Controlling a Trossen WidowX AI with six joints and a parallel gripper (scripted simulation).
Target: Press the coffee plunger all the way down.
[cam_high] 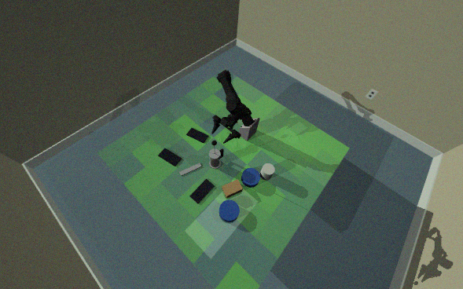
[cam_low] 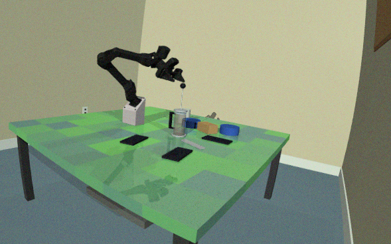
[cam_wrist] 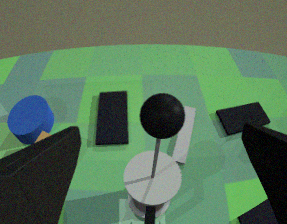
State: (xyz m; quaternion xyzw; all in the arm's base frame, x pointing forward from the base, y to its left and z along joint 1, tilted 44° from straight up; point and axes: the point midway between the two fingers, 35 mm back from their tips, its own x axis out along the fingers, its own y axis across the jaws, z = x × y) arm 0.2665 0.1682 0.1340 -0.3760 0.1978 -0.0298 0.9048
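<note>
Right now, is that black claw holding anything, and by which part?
Nothing. The gripper hangs open just above the plunger knob of the coffee press, its jaws spread wide.

I am standing in a room with beige walls, a blue-grey floor and a green table.

The black arm goes up from its base, bends, and reaches forward. Its tool points down, wide open, with nothing between the two fingers.
</note>
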